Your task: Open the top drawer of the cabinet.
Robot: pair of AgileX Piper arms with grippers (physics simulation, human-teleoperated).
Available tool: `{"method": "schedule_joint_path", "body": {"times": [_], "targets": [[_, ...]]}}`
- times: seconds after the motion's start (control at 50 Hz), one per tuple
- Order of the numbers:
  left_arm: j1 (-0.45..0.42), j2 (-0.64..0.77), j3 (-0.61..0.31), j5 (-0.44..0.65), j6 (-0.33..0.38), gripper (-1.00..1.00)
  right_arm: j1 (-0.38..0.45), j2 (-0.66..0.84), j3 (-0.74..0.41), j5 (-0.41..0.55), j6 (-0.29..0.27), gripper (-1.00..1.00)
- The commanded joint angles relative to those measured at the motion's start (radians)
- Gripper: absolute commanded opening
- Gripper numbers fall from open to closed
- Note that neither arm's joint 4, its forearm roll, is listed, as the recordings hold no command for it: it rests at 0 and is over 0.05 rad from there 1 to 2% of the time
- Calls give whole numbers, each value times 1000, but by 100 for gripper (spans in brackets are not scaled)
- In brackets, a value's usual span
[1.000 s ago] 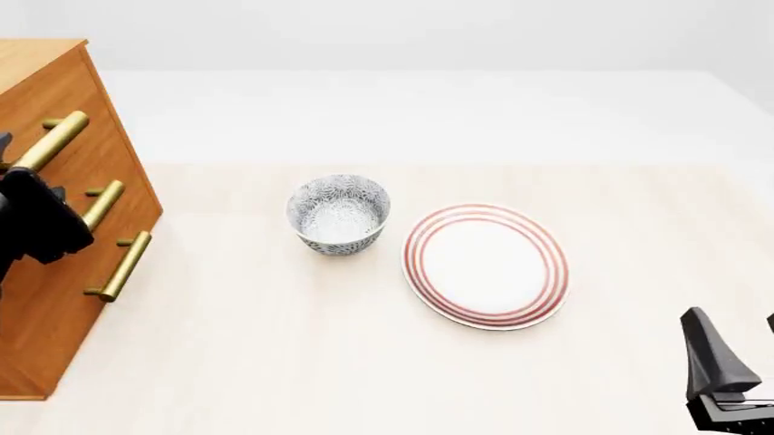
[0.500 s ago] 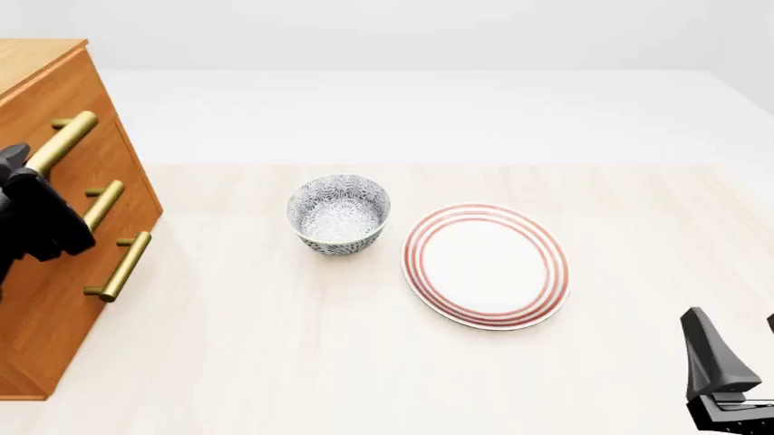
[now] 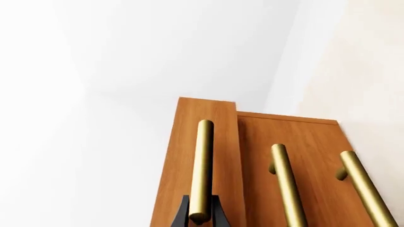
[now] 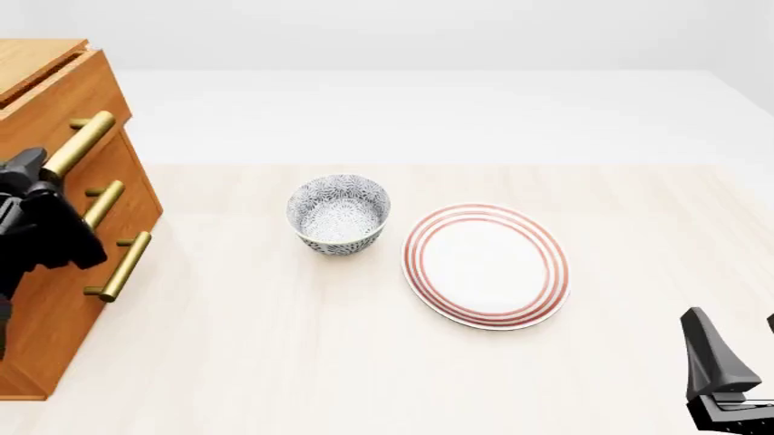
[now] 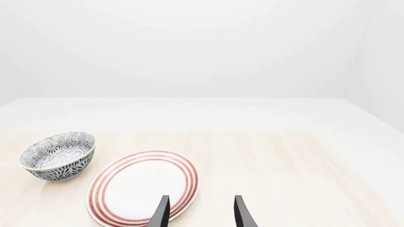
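The cabinet [image 4: 49, 299] stands at the table's left edge, orange-brown with three brass bar handles. Its top drawer [image 4: 67, 101] juts out a little beyond the two drawers below. My left gripper [image 4: 34, 177] is shut on the near end of the top drawer's handle [image 4: 82, 140]. In the left wrist view the black fingertips [image 3: 183, 215] flank that handle [image 3: 203, 165], and the top drawer [image 3: 183, 156] sits forward of the cabinet [image 3: 315, 137] front. My right gripper [image 4: 738, 358] hovers low at the front right, open and holding nothing [image 5: 200, 215].
A patterned blue-grey bowl [image 4: 339, 213] [image 5: 58, 156] stands mid-table. A white plate with red rings [image 4: 487, 265] [image 5: 142, 187] lies to its right. The two lower handles [image 3: 287, 184] [image 3: 366, 189] sit beside the gripped one.
The top drawer has slid out of the cabinet, drawn by my left gripper on its handle. A step now shows between it and the lower drawers. The right arm has not moved.
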Motion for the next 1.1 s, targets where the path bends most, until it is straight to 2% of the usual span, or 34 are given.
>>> {"method": "schedule_joint_path", "body": {"times": [0.02,0.26,0.6,0.64,1.1], "targets": [[-10,-50,74,26,7,-100,0,-1,1,-1,0,100],[-74,-43,44,40,-13,-100,0,-1,1,-1,0,100],[-156,-27,54,20,-12,-100,0,-1,1,-1,0,100],[-169,-5,65,-10,-11,-100,0,-1,1,-1,0,100],[-281,34,21,-2,-22,-100,0,-1,1,-1,0,100]]}}
